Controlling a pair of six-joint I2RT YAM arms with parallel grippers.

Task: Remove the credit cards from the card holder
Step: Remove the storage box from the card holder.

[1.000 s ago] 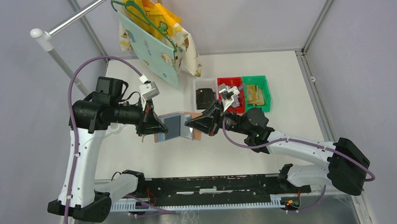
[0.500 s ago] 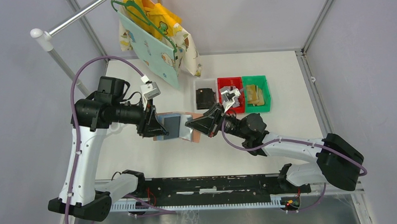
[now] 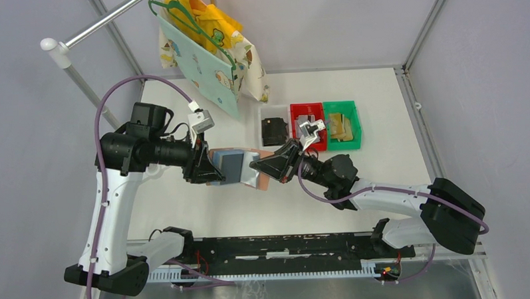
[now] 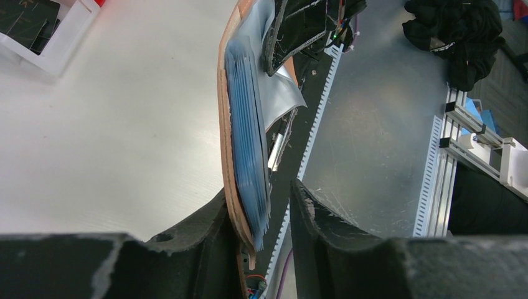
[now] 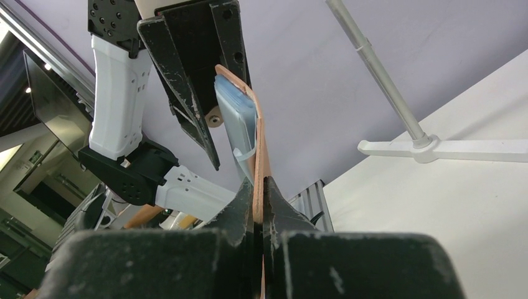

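Note:
The salmon-pink card holder [image 3: 239,165] hangs open in the air between my two grippers, its light blue pockets facing up. My right gripper [image 3: 260,168] is shut on its salmon flap; in the right wrist view the jaws [image 5: 258,180] pinch that thin edge [image 5: 259,143]. My left gripper [image 3: 213,171] stands astride the other edge. In the left wrist view [image 4: 258,193] one finger touches the salmon outside and the other stands off the blue pockets [image 4: 246,124] with a gap. I cannot make out any single card in the pockets. Credit cards lie in the bins.
Three small bins stand behind the wallet: a clear one [image 3: 272,116] with a black card, a red one [image 3: 305,109] with grey cards, a green one [image 3: 344,108] with gold cards. A rail with hung cloth bags [image 3: 209,55] is at the back left.
The wallet and my right gripper are in nearly the same place as before. My left arm has hardly moved.

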